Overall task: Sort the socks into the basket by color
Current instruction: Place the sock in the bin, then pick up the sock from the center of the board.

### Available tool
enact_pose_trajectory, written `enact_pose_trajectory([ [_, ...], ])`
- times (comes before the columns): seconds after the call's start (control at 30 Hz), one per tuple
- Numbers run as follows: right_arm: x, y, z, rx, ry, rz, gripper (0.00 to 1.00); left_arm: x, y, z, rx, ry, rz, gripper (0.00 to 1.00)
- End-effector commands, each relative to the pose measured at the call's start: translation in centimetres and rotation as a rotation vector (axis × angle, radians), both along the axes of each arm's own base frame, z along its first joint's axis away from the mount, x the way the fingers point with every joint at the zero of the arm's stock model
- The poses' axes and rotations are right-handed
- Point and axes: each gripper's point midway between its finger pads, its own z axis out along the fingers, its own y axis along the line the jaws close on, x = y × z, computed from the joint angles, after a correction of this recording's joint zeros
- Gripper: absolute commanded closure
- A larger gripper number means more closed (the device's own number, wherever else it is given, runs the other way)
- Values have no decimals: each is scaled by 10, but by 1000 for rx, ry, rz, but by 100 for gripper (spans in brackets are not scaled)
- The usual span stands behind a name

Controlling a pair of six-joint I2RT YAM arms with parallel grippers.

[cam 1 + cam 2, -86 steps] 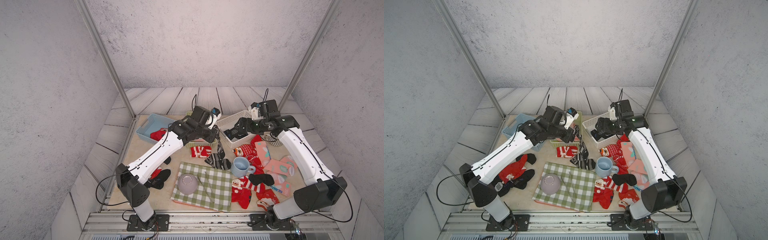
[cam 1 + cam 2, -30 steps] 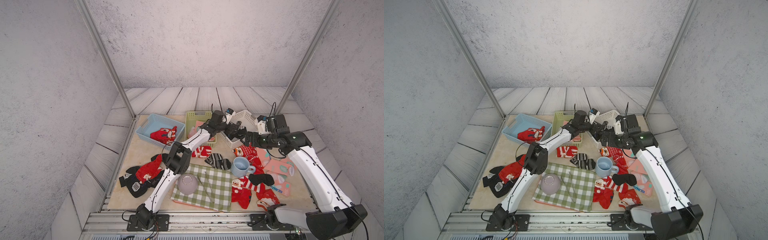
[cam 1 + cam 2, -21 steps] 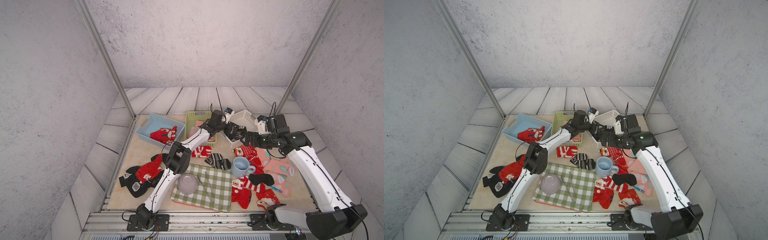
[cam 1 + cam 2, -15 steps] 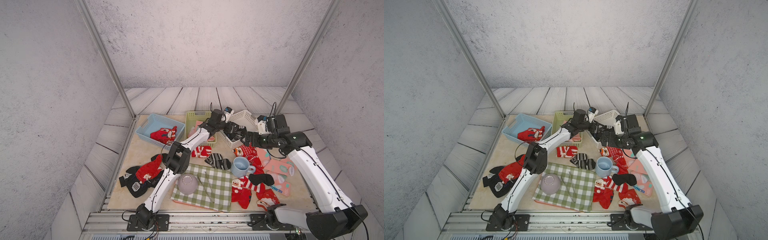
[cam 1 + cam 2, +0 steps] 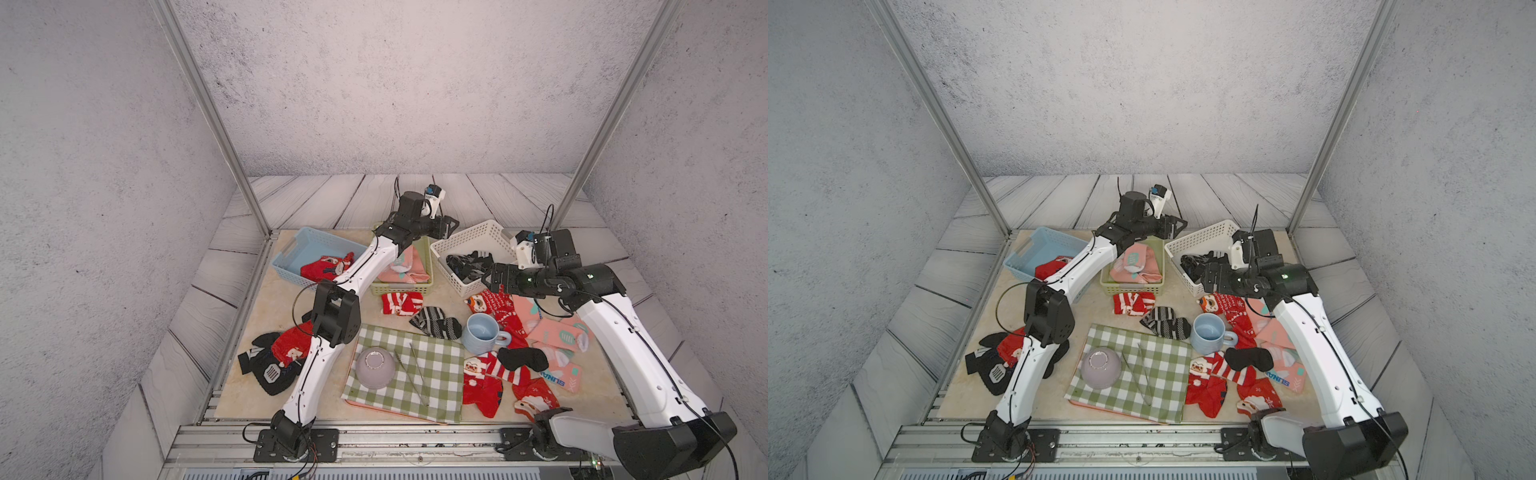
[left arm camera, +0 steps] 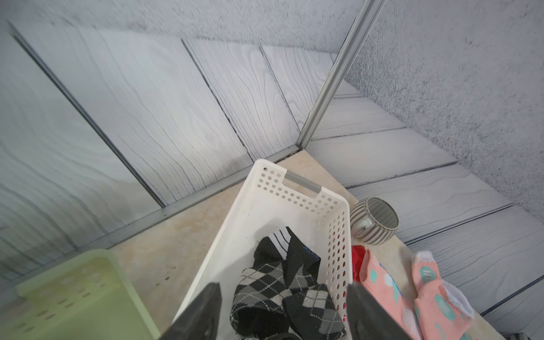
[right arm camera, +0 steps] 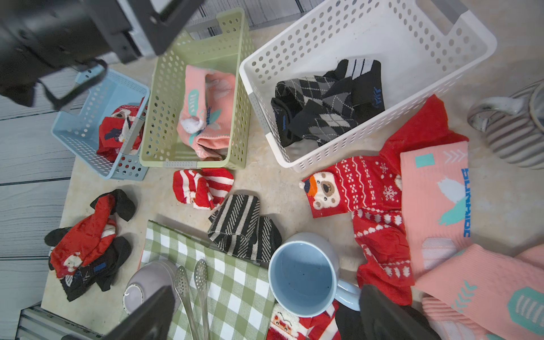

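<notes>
- L tool (image 5: 453, 228): jaws apart, nothing in them; sits at upper-left edge of white basket (image 5: 467, 242), frame centre in both top views.
- R tool (image 5: 491, 277): wide open, empty, at that basket's lower-right corner.
- Black socks (image 7: 326, 100) in white basket; pink socks (image 5: 405, 266) in green basket (image 5: 401, 287); red sock (image 5: 322, 266) in blue basket (image 5: 291, 274).
- Loose on surface (image 5: 274, 303): red and pink socks (image 5: 548, 332) lower right by mug (image 5: 480, 332), striped pair (image 5: 436, 323) centre, black/red heap (image 5: 274, 357) lower left.

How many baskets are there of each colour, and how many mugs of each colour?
blue basket: 1
green basket: 1
white basket: 1
blue mug: 1
grey striped mug: 1
Total: 5
</notes>
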Motion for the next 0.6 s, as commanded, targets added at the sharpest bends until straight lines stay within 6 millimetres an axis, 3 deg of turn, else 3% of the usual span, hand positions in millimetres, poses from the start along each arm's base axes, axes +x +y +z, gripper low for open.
enact_pose_trajectory([
  [0.0, -2, -4, 5, -10, -13, -12, 1, -11, 16, 29, 39, -25, 26, 30],
  [0.27, -5, -6, -11, -19, 47, -29, 1, -31, 62, 42, 116, -2, 116, 30],
  [0.57, -17, -18, -53, -45, 194, -95, 1, -72, 117, 50, 169, 32, 191, 29],
])
